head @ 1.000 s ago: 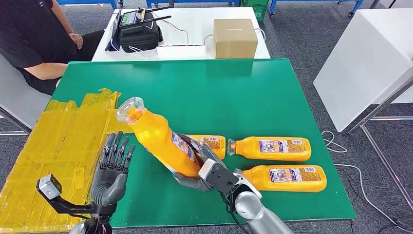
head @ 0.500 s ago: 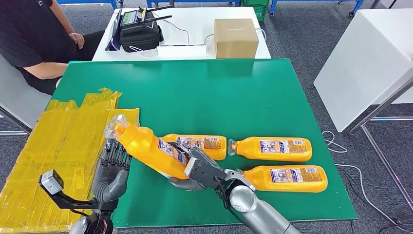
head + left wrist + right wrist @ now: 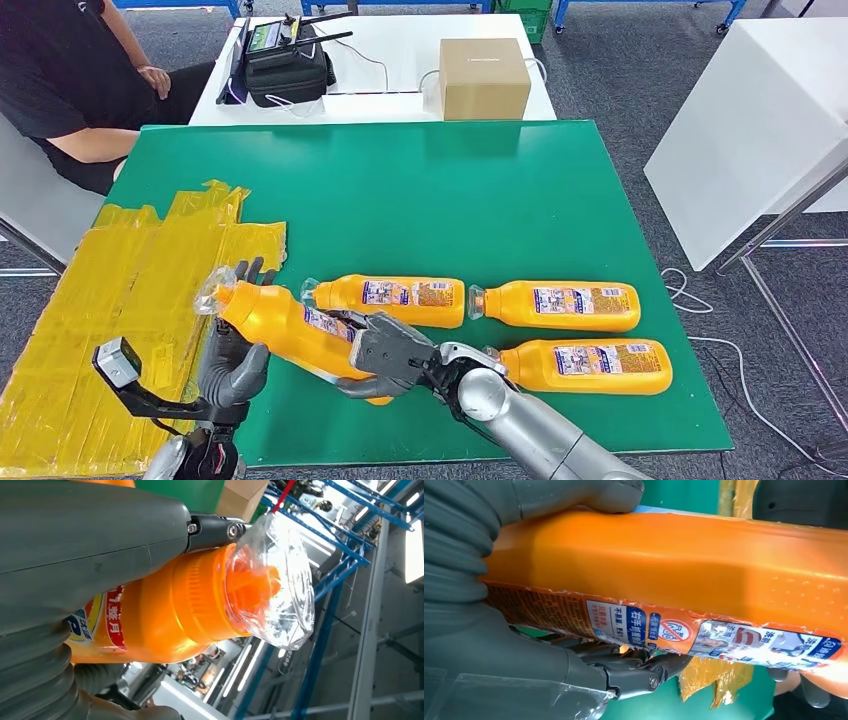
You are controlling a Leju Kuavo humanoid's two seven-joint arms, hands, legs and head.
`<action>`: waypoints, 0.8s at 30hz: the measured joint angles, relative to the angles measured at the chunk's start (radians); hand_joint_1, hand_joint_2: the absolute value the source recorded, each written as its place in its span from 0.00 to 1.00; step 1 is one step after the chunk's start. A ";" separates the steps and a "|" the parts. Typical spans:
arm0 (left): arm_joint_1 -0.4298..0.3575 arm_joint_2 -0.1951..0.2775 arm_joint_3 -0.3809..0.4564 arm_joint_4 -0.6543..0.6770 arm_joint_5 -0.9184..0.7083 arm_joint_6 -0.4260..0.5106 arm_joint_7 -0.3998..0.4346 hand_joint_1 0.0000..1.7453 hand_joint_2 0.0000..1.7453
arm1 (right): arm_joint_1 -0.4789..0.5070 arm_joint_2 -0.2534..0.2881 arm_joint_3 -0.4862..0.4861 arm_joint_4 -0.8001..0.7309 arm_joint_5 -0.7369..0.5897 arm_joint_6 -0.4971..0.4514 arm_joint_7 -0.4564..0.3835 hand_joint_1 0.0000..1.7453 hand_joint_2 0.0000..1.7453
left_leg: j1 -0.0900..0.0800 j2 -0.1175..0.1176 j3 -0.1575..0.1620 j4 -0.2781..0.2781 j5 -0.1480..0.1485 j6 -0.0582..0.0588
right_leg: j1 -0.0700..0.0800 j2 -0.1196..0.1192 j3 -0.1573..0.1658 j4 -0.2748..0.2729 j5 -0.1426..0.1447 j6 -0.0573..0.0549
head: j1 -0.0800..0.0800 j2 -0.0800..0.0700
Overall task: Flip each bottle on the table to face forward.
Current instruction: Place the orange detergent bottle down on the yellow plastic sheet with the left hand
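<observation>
Right hand [image 3: 385,352]: nearest the robot, at the near part of the green worktop [image 3: 400,180]; fingers wrapped round the base end of the held bottle [image 3: 290,325], grasping it.
Left hand [image 3: 235,345]: just left of the right hand, fingers raised behind and around the bottle's neck end; in the left wrist view its thumb lies along the bottle's shoulder, but the hand is open and does not grip the bottle.
Held bottle: orange, lying slanted between both hands, clear-wrapped cap [image 3: 215,293] pointing left and away, over the worktop's left margin beside the yellow tape patch [image 3: 120,290].
Near-right bottle [image 3: 585,365]: flat on the worktop, label up, cap end just beside the right forearm.
Middle bottle [image 3: 395,298]: flat, just behind the held bottle, its cap close to the held bottle's shoulder.
Far-right bottle [image 3: 555,304]: flat, end to end with the middle bottle, near it.
Open room: the far half of the green worktop is bare; its right edge lies close to the right-hand bottles.
Around: a white table beyond with a cardboard box [image 3: 483,77] and a black bag [image 3: 285,65]; a seated person [image 3: 70,80] at the far left corner; a white panel [image 3: 750,130] to the right.
Hard to make out: label print on the bottles; whether the held bottle's base touches the worktop.
</observation>
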 joint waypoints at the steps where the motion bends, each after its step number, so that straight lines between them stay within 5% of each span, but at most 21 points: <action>1: -0.001 0.000 0.000 0.005 -0.003 0.002 0.000 0.00 1.00 | -0.012 0.002 0.015 0.006 0.010 0.006 0.010 1.00 1.00 | 0.000 0.000 0.000 0.000 0.000 0.000 | 0.000 0.000 0.000 0.000 0.000 0.000 | 0.000 0.000; 16: -0.003 0.001 0.017 0.049 0.015 -0.014 0.004 0.00 1.00 | -0.127 0.040 0.204 0.040 0.031 0.048 0.081 1.00 1.00 | 0.000 0.000 0.000 0.000 0.000 0.000 | 0.000 0.000 0.000 0.000 0.000 0.000 | 0.000 0.000; 17: -0.003 0.001 0.017 0.050 0.016 -0.014 0.004 0.10 1.00 | -0.130 0.041 0.208 0.042 0.031 0.048 0.081 1.00 1.00 | 0.000 0.000 0.000 0.000 0.000 0.000 | 0.000 0.000 0.000 0.000 0.000 0.000 | 0.000 0.000; 20: -0.001 0.001 0.020 0.054 0.022 -0.018 0.004 0.85 1.00 | -0.138 0.043 0.219 0.050 0.027 0.048 0.082 1.00 1.00 | 0.000 0.001 0.000 0.000 0.000 0.000 | 0.000 0.000 0.000 0.000 0.000 0.000 | 0.000 0.000; 21: 0.000 0.001 0.022 0.055 0.026 -0.019 0.004 1.00 1.00 | -0.140 0.044 0.222 0.052 0.026 0.048 0.082 1.00 1.00 | 0.000 0.000 0.000 0.000 0.000 0.000 | 0.000 0.000 0.000 0.000 0.000 0.000 | 0.000 0.000; 24: 0.002 0.001 0.027 0.058 0.040 -0.025 0.003 1.00 1.00 | -0.146 0.047 0.230 0.060 0.023 0.048 0.083 1.00 1.00 | 0.000 0.000 0.000 0.000 0.000 0.000 | 0.000 0.000 -0.001 0.000 0.000 0.000 | 0.000 0.000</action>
